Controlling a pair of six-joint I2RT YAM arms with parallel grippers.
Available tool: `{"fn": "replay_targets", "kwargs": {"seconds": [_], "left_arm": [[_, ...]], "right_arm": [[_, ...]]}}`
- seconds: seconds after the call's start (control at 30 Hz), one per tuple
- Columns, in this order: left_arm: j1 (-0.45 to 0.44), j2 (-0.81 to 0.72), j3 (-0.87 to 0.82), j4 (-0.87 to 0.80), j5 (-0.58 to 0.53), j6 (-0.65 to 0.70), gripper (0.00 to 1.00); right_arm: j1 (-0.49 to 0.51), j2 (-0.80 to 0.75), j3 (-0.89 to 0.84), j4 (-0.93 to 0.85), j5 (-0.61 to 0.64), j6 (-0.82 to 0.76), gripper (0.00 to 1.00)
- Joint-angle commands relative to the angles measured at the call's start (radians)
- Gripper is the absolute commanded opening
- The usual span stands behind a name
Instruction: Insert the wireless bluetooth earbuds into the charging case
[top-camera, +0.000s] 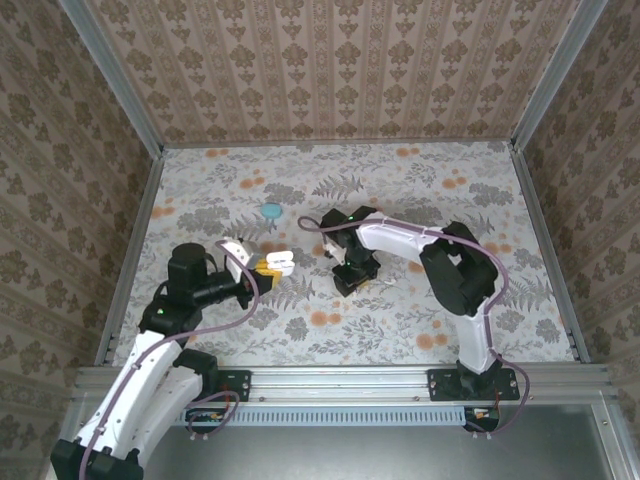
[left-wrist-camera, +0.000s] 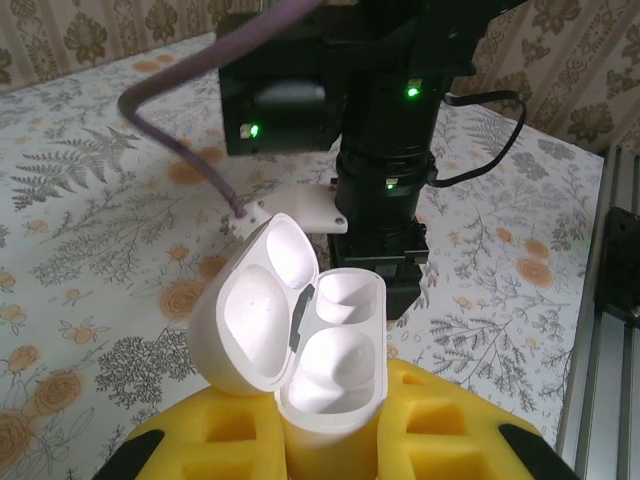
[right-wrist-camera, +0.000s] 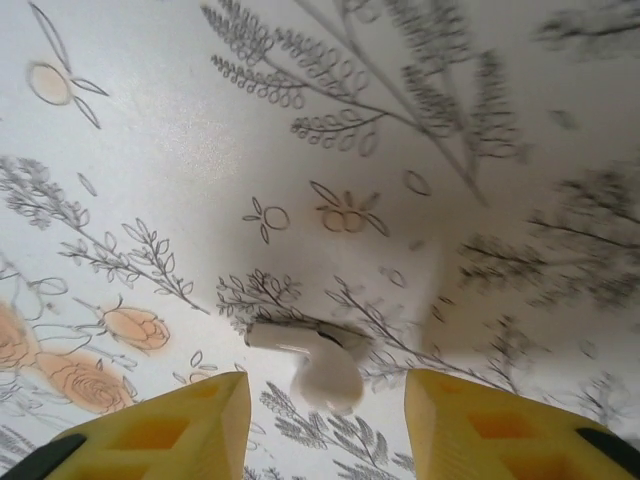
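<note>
My left gripper (top-camera: 266, 266) is shut on the white charging case (left-wrist-camera: 335, 380), gripping its lower body between yellow pads (left-wrist-camera: 450, 425). The case stands upright with its lid (left-wrist-camera: 250, 320) swung open to the left. I cannot tell whether anything sits in its two white wells. In the top view the case (top-camera: 280, 261) hangs left of centre. My right gripper (right-wrist-camera: 325, 405) points down at the table, open. A white earbud (right-wrist-camera: 318, 362) lies on the floral cloth between its yellow fingers (right-wrist-camera: 190, 420) and touches neither. The right gripper (top-camera: 353, 280) is a short way right of the case.
A small teal object (top-camera: 271, 211) lies on the floral table (top-camera: 400, 330) behind the case. Patterned walls with metal posts close in the table on three sides. The right arm's black wrist (left-wrist-camera: 385, 190) stands close behind the open case in the left wrist view.
</note>
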Motion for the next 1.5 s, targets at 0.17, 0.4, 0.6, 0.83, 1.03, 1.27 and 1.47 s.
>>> {"fn": "replay_targets", "kwargs": {"seconds": [0.17,0.4,0.6,0.83,1.03,1.27,1.47], "left_arm": [[-0.017,-0.013,0.017,0.049,-0.017,-0.055,0.00],[-0.050,0.056,0.020,0.108,-0.038,-0.079,0.00],[-0.094,0.122,0.027,0.156,-0.058,-0.085,0.00],[-0.151,0.178,0.039,0.185,-0.084,-0.081,0.00],[-0.165,0.197,0.041,0.192,-0.090,-0.074,0.00],[-0.170,0.219,0.041,0.200,-0.090,-0.069,0.00],[-0.172,0.230,0.044,0.201,-0.089,-0.062,0.00]], "right_arm": [[-0.010,-0.260,-0.175,0.160,0.082,0.374,0.49],[0.041,-0.369,-0.381,0.385,0.137,0.657,0.45],[0.074,-0.338,-0.406,0.418,0.161,0.677,0.41],[0.074,-0.295,-0.391,0.451,0.177,0.664,0.36],[0.074,-0.267,-0.385,0.445,0.186,0.656,0.35],[0.074,-0.247,-0.388,0.447,0.185,0.651,0.34],[0.074,-0.226,-0.389,0.451,0.184,0.645,0.32]]}}
